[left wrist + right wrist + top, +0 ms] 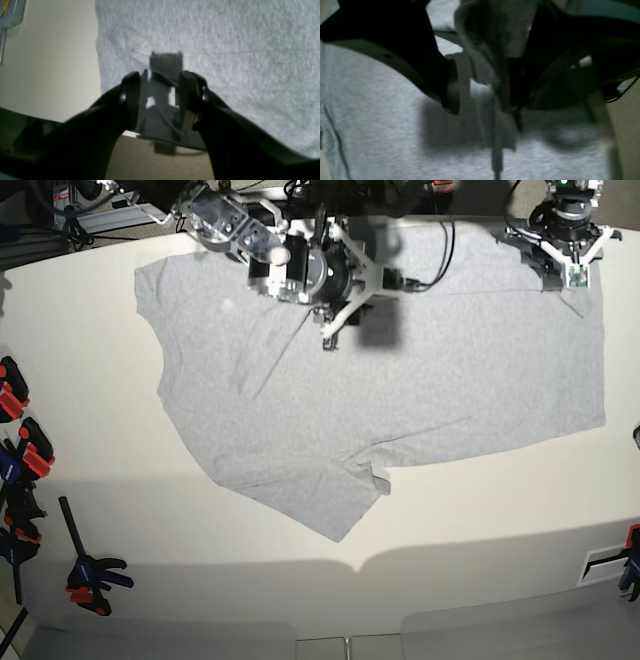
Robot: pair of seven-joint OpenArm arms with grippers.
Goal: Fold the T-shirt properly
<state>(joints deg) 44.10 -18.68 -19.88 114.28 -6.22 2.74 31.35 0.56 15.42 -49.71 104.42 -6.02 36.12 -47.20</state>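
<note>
The right pincer (480,82) gapes empty above the shirt (400,400) cloth, the left pincer (160,82) gapes empty above it; cloth could slip free.

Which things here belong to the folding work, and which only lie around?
Part of the job:
- T-shirt, spread on the table
- left gripper, open above the shirt
- right gripper, open above the shirt

Just lying about:
- clamps along the table edge
- clamp near the front corner
</note>
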